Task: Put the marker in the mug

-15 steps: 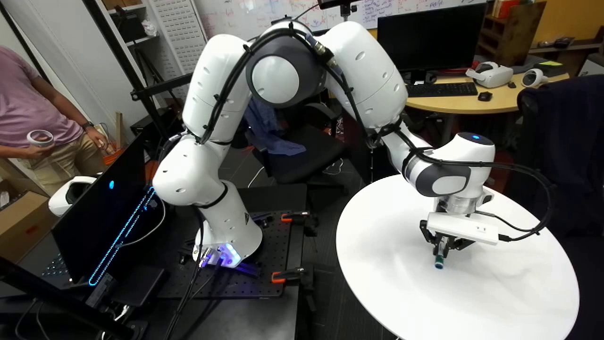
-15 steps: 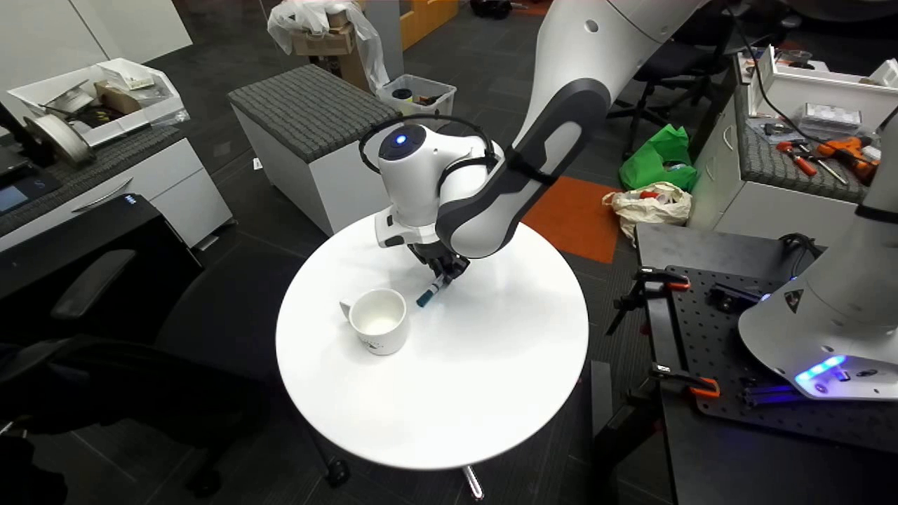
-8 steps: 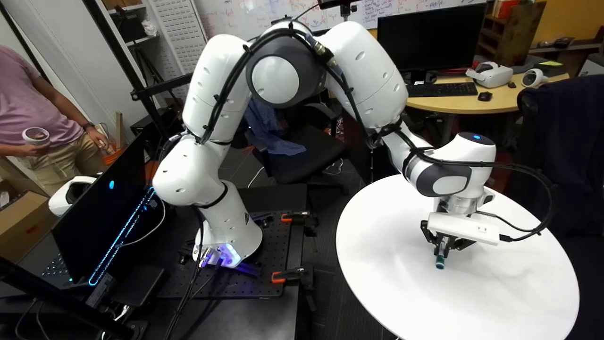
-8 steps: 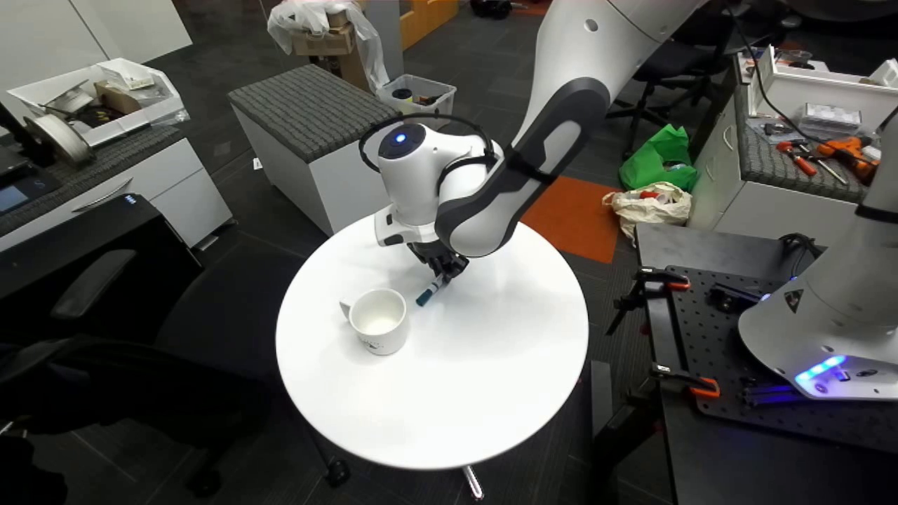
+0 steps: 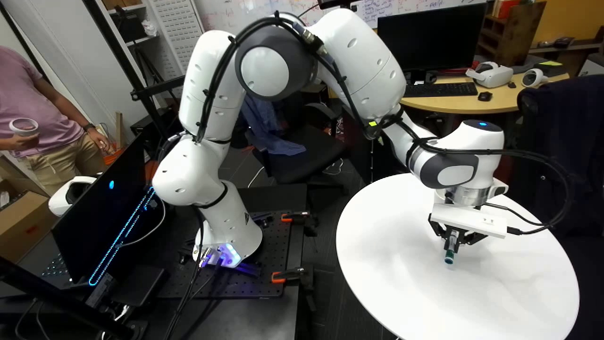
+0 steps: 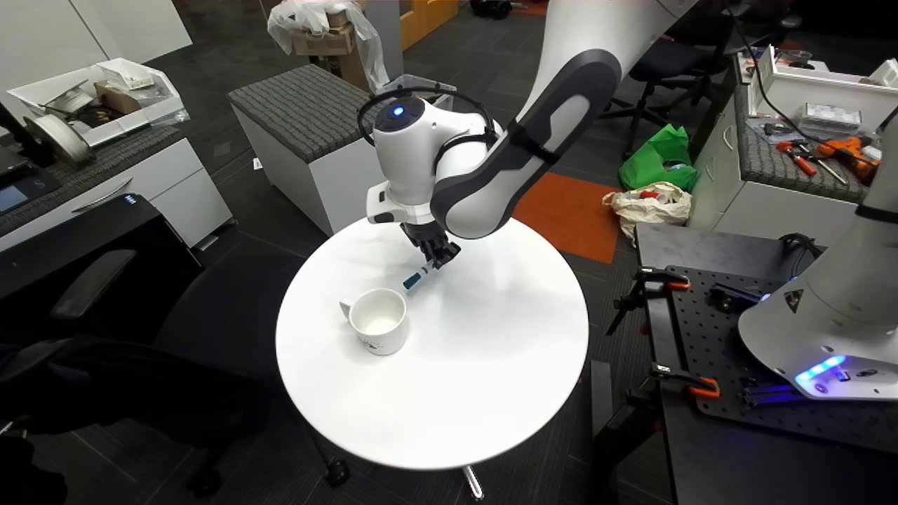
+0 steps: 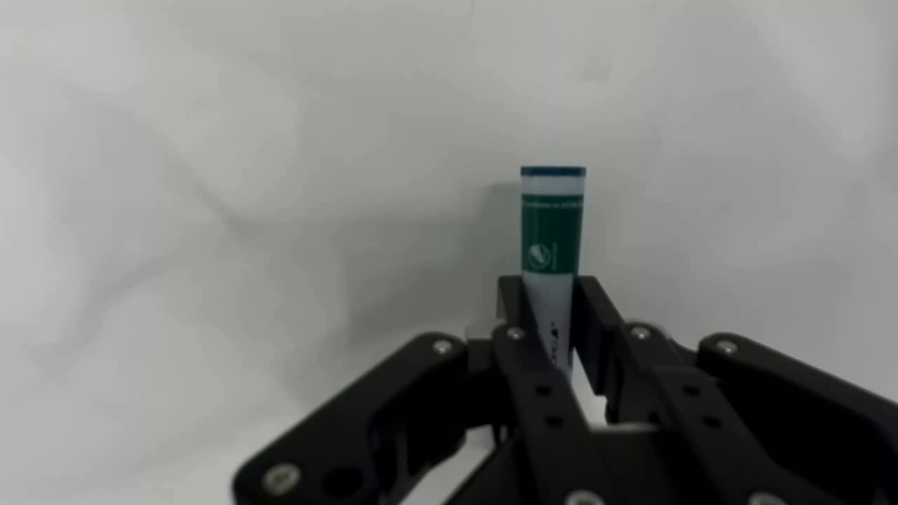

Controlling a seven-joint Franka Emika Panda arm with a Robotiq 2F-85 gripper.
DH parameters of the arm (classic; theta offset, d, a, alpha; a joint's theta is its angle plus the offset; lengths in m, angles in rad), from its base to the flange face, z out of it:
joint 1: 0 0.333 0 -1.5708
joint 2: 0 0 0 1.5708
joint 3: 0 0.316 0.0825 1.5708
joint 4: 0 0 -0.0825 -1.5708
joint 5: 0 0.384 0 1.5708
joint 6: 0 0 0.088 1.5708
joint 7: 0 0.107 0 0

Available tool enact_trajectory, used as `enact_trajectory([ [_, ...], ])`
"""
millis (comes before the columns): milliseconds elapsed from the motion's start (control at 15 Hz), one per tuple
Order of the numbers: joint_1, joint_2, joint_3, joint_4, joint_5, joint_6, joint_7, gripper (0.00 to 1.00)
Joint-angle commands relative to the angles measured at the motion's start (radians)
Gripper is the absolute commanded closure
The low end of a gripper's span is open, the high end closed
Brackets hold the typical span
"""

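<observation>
The marker is white and green with a dark teal end. It shows in both exterior views [image 5: 449, 257] [image 6: 414, 280] and in the wrist view [image 7: 552, 235]. My gripper [image 7: 550, 298] is shut on the marker's white middle part, with the teal end sticking out past the fingertips. The gripper [image 5: 452, 243] appears to hold the marker a little above the round white table [image 5: 391, 278]. The whitish mug [image 6: 384, 340] stands upright on the table in an exterior view, its handle toward the upper left. The marker's tip is beside the mug, apart from it. The mug does not show in the wrist view.
A black chair [image 6: 105, 301] stands close to the table's edge. A dark bench [image 5: 264, 311] with clamps holds the arm's base. A wooden desk [image 5: 453, 101] with a monitor is behind. A person [image 5: 42, 108] stands far off.
My gripper has risen from the table with the marker in it and shifted a little sideways. The mug has not moved. The arm's upper links have tilted back slightly.
</observation>
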Motion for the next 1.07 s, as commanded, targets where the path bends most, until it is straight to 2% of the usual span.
enact_trajectory([
  [0, 0.009, -0.095, -0.004, -0.042, -0.021, -0.029, 0.067, 0.95],
  [533, 0.052, -0.184, -0.007, -0.008, -0.088, -0.132, 0.134, 0.95],
  [1000, 0.098, -0.198, 0.021, 0.048, -0.137, -0.252, 0.133, 0.95],
])
